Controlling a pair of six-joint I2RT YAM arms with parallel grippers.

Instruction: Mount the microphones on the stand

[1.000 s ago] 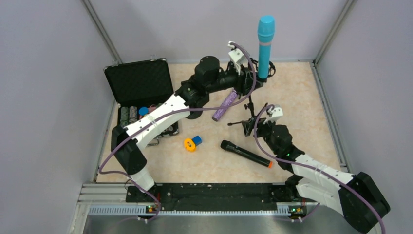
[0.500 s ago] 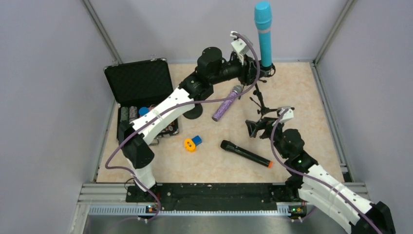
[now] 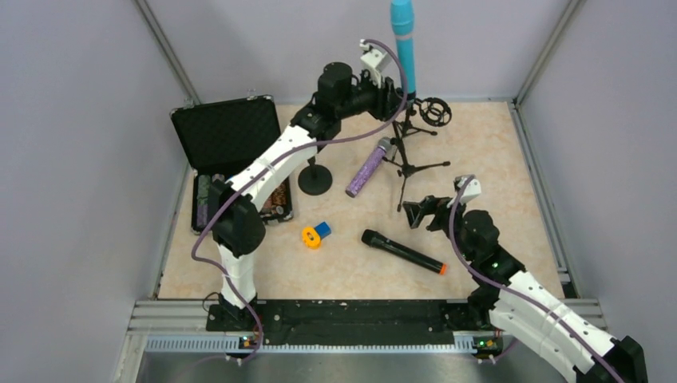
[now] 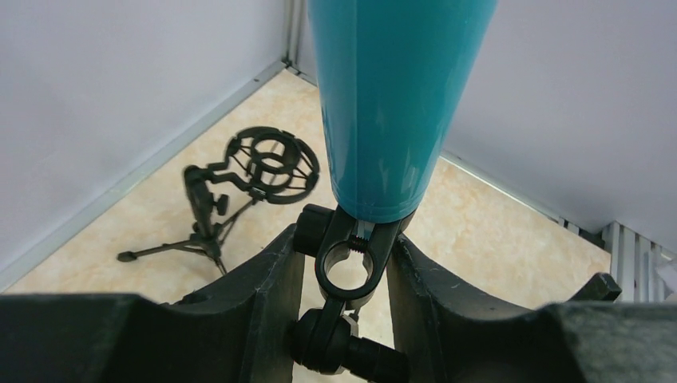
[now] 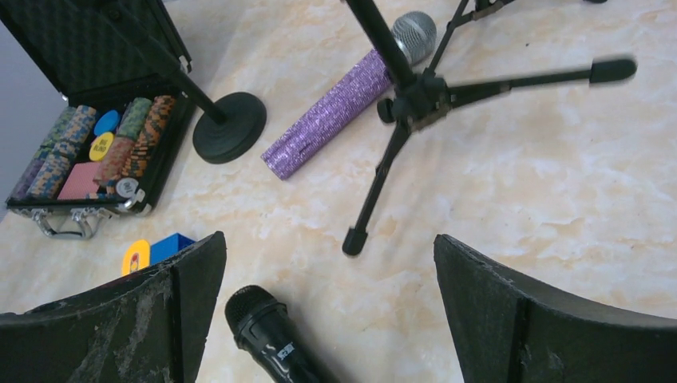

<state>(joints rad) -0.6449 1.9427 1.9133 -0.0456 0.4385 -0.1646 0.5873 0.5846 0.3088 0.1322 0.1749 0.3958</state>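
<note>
One down, I reckon: right claw (image 3: pixel 423 211) just let go of the tripod stand (image 3: pixel 407 163), gaping wide and empty, while left claw (image 3: pixel 391 89), half-closed, pinches the clip (image 4: pixel 351 235) under the light-blue microphone (image 3: pixel 403 36), upright near the table's (image 3: pixel 479 136) far edge.

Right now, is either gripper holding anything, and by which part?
Left gripper grips the black stand clip under the light-blue microphone's tail end; right gripper is open and empty.

open chip case (image 3: pixel 227 136), orange-and-blue object (image 3: pixel 315 234)
</note>
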